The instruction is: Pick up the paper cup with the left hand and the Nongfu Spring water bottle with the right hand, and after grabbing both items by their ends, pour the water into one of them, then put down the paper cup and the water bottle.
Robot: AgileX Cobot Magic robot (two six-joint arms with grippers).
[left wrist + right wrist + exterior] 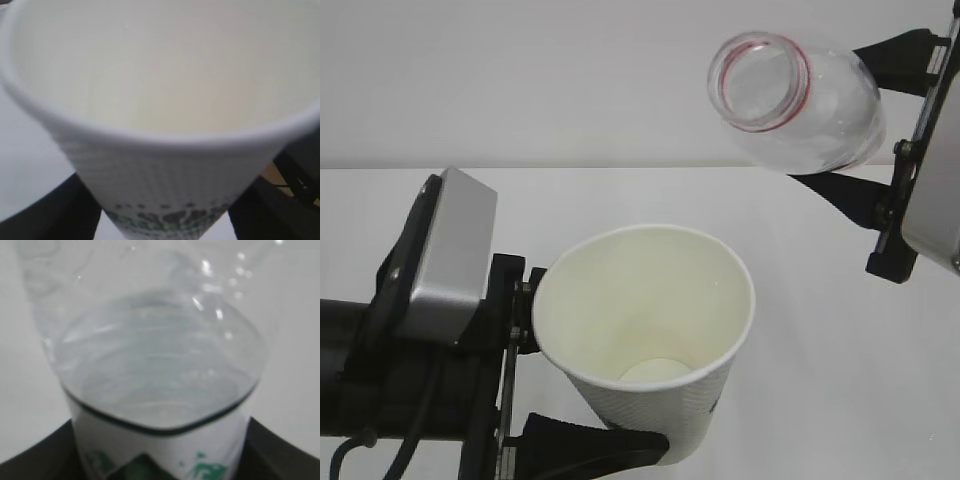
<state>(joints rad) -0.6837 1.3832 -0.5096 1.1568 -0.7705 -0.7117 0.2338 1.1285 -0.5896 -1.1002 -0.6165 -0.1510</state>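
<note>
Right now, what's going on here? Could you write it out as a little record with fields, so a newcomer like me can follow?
Left end effector: closed around the white tapered paper cup, gripped low on its body
Cup: raised, mouth tipped toward the exterior camera, looks empty inside
Right end effector: holding the clear ribbed plastic water bottle
Bottle: uncapped, red neck ring, tilted with its mouth toward the camera
Water: inside the bottle, none seen leaving it
Positions: bottle higher than the cup and off to its right, not touching
Surface: white table
</note>
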